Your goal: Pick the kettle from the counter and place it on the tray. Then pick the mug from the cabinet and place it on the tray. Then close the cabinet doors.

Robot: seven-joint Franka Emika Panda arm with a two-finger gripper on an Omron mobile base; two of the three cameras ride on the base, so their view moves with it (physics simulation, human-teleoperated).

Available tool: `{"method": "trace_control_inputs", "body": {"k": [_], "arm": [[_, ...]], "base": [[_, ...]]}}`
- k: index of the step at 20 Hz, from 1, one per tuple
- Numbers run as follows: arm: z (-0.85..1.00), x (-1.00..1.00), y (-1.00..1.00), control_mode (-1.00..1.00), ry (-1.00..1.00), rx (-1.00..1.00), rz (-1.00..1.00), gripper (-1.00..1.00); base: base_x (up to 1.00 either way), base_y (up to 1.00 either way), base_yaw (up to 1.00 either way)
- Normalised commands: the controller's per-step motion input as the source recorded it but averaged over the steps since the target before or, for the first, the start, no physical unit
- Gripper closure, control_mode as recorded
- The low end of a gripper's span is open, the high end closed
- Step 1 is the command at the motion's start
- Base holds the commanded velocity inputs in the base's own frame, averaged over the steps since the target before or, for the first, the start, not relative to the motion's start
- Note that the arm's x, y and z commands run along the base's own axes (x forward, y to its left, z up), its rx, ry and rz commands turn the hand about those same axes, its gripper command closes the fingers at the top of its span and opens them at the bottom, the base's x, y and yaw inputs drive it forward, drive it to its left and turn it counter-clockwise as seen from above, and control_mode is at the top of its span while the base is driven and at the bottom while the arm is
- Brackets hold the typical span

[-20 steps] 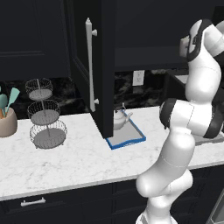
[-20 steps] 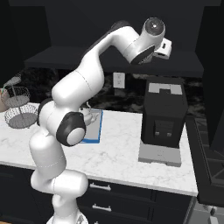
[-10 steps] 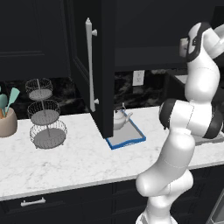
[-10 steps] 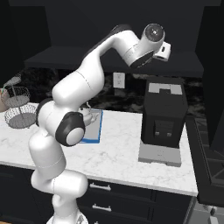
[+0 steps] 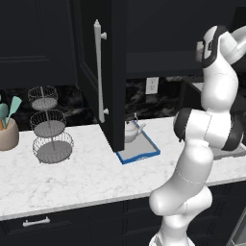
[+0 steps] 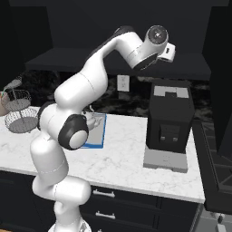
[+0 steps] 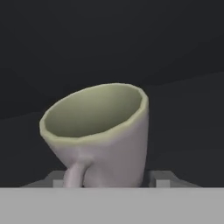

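The off-white mug with a greenish inner rim stands on the dark cabinet shelf, close up in the hand view, its handle toward the camera. My gripper reaches into the cabinet, and its fingertips stand open on both sides of the mug's base. The white kettle sits on the blue-rimmed tray on the marble counter. The kettle and the tray also show behind the arm in the right base view. A black cabinet door with a long silver handle hangs open above the tray.
A black coffee machine stands on the counter right of the tray. A three-tier wire basket and a tan utensil holder stand at the left. The open door's lower edge hangs just over the kettle.
The hand has edged a little further into the cabinet, and the jaws are still wide open around the mug.
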Motion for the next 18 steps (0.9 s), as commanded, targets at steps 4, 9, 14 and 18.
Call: {"method": "trace_control_inputs", "body": {"k": [4,9,14,18], "arm": [[-0.06,0.03,0.0,-1.0,-0.02,-0.02,0.0,1.0],[-0.01,-0.07,-0.01,-1.0,-0.12,-0.03,0.0,1.0],[0.01,-0.54,0.01,-1.0,-0.14,-0.01,0.0,1.0],[0.0,-0.87,0.18,-1.0,-0.07,0.0,0.0,1.0]], "base": [[0.0,0.0,0.0],[0.0,0.0,0.0],[0.0,0.0,0.0],[0.0,0.0,0.0]]}}
